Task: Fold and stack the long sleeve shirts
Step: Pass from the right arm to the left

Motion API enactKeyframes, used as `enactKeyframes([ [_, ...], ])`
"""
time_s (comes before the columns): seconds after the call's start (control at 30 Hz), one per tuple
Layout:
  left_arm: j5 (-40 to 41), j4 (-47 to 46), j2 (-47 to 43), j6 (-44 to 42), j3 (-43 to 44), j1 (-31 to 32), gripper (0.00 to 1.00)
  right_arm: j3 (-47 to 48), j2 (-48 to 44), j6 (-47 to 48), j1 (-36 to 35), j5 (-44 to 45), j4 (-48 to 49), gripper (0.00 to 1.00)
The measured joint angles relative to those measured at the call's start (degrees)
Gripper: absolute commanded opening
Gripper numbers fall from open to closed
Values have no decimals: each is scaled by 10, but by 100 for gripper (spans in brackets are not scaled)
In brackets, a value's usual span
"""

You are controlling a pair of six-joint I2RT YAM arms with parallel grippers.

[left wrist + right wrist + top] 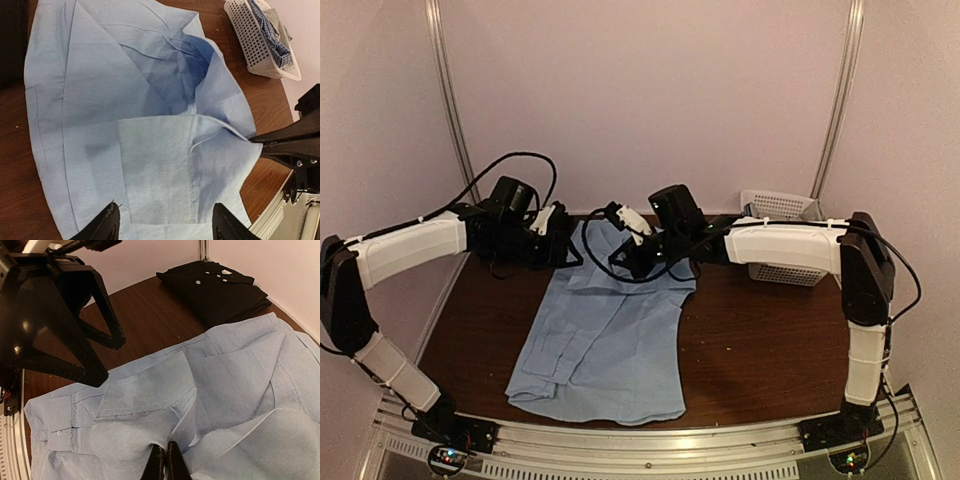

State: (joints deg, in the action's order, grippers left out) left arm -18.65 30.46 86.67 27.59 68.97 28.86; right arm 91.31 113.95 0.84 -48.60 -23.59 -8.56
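Observation:
A light blue long sleeve shirt (610,335) lies spread and partly folded across the middle of the brown table. The right gripper (165,462) is shut, pinching a raised fold of that blue shirt (225,390) near its far edge. In the left wrist view this same right gripper (277,142) shows at the edge of the blue cloth (125,100). The left gripper (167,225) hovers open just above the shirt, with nothing between its fingers (106,224). A black shirt (220,290) lies folded at the table's far left corner.
A white lattice basket (782,235) with checked cloth in it (272,35) stands at the back right. Both arms reach in over the far half of the table, and the left gripper's body (55,325) hangs close by the right one. Bare wood (770,340) shows right of the shirt.

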Motion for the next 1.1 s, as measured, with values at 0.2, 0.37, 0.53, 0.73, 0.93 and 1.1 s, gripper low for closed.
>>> enactKeyframes([
  [0.2, -106, -76, 0, 40, -101, -45, 75, 0, 0, 0, 1, 0, 4, 0],
  [0.37, -186, -170, 0, 99, -160, -53, 82, 0, 0, 0, 1, 0, 5, 0],
  [0.53, -242, -283, 3, 176, -205, -53, 82, 0, 0, -2, 2, 0, 8, 0],
  [0.73, -264, -359, 24, 249, -225, -53, 81, -9, -1, -18, 9, 1, 26, 0],
  [0.93, -265, -393, 39, 283, -231, -53, 78, -30, -4, -28, 16, 3, 35, 0],
  [1.1, -275, -447, 54, 331, -248, -52, 62, -38, -9, -33, 18, 2, 40, 0],
])
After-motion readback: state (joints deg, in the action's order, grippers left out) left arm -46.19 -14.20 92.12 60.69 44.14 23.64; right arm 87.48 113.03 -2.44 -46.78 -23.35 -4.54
